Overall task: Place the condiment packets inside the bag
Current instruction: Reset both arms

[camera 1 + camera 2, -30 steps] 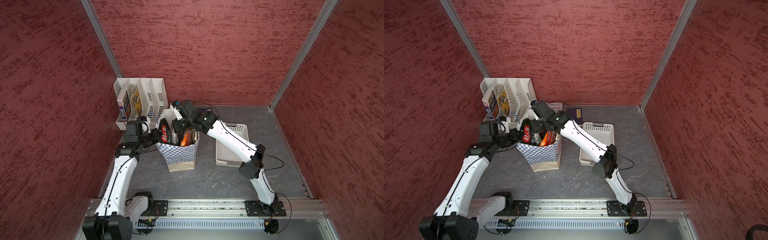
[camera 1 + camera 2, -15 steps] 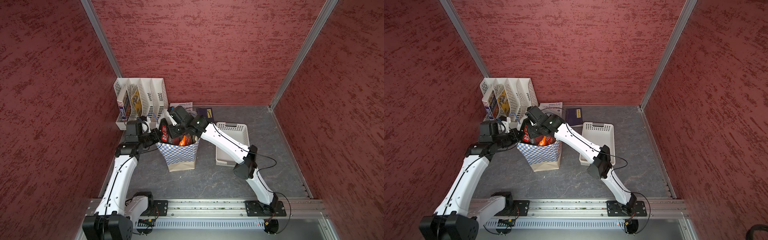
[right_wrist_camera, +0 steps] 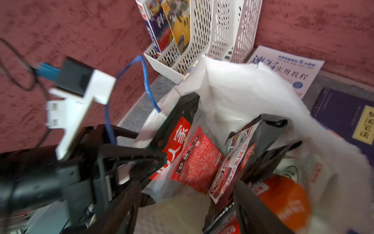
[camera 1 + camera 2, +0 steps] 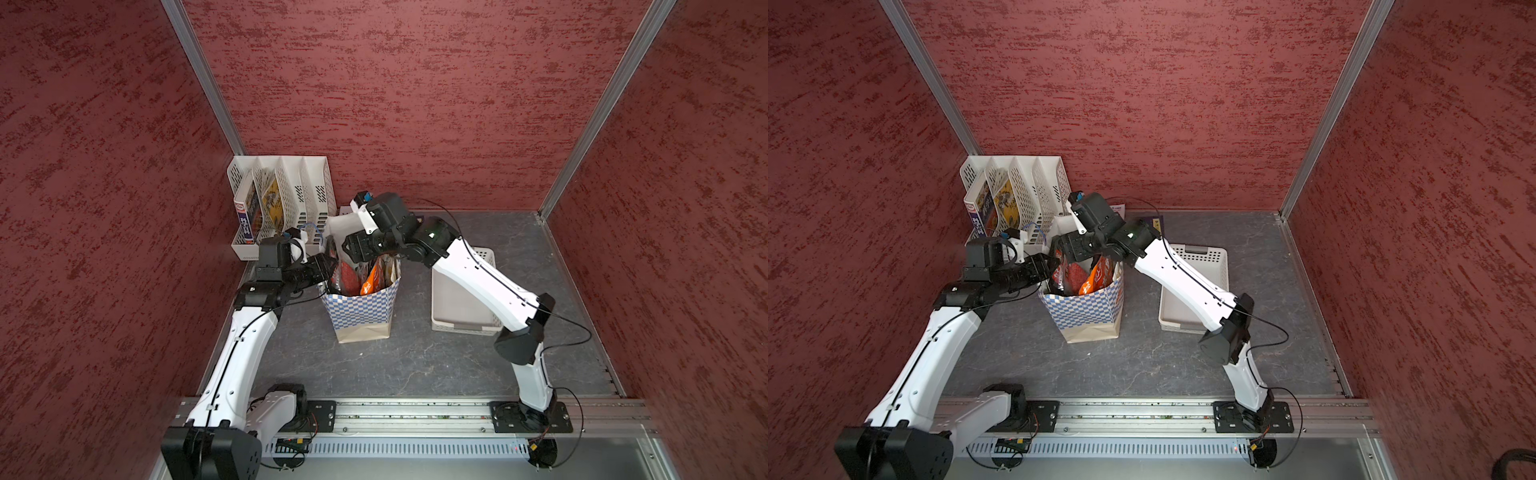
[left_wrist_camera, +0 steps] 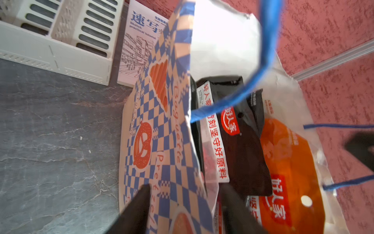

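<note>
The bag (image 4: pixel 361 307) stands upright mid-floor, blue-checkered over a tan base, its mouth wide. Several condiment packets stand inside it: a black-red one (image 5: pixel 238 141), a red one (image 3: pixel 198 162) and an orange one (image 5: pixel 289 162), also showing in a top view (image 4: pixel 1094 280). My left gripper (image 5: pixel 185 204) is open at the bag's left rim. One finger (image 5: pixel 137 206) is outside the checkered wall and the other is inside, neither pinching it. My right gripper (image 3: pixel 186 206) hovers open over the bag's mouth (image 4: pixel 353 249), with nothing between its fingers.
A white slotted file rack (image 4: pixel 282 199) holding books stands at the back left. A white sketch book (image 5: pixel 137 44) and a dark blue book (image 3: pixel 344 115) lie behind the bag. A white perforated basket (image 4: pixel 461 307) sits right of the bag, under the right arm.
Both grippers went from shut to open. The left one let go of the bag's rim. The right one dipped into the bag, released a packet there and drew back up.
</note>
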